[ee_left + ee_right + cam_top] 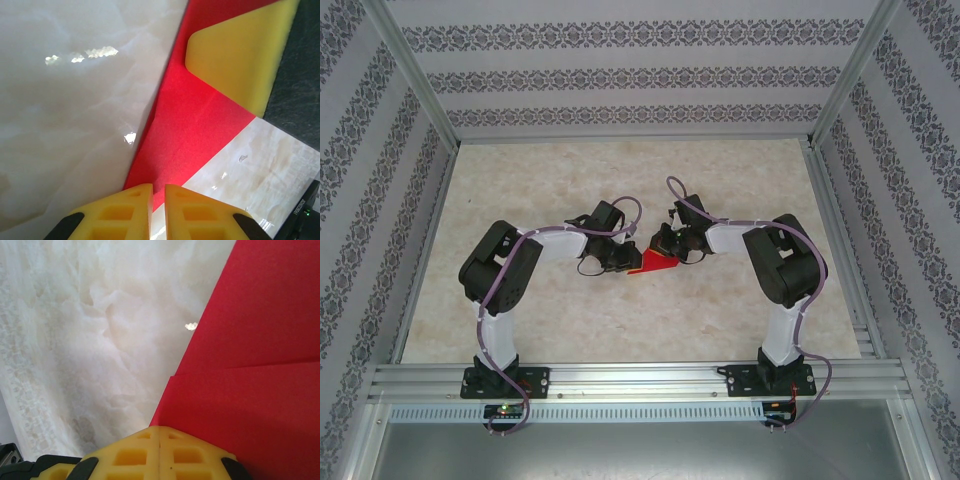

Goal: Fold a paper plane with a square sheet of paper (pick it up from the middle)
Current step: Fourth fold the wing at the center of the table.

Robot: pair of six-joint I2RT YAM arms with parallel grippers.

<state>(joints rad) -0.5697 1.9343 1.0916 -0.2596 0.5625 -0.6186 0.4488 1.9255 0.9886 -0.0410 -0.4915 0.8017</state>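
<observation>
The left arm reaches in from the left toward the middle of the pale surface (620,170). Its left gripper (620,260) sits just to the left of the red paper (655,263).

In the left wrist view, the two yellow fingers of the left gripper (158,188) are only a little apart, with a thin gap between them. The red paper (185,130) runs away from them like a long strip. Its near end comes right up to the gap. I cannot tell if the fingers are pinching it.

The red paper lies flat on the surface (65,125), in the middle between the two grippers. It has been folded and looks like a small pointed shape from above.

At the far right of the left wrist view, a yellow finger (235,55) of the other gripper rests on top of the paper.

The right arm reaches in from the right. Its right gripper (670,248) is at the right end of the paper. In the right wrist view, the right gripper (159,431) has its fingers pressed tight together. The red paper (260,340) spreads out past them on the right, and a fold line crosses it.
</observation>
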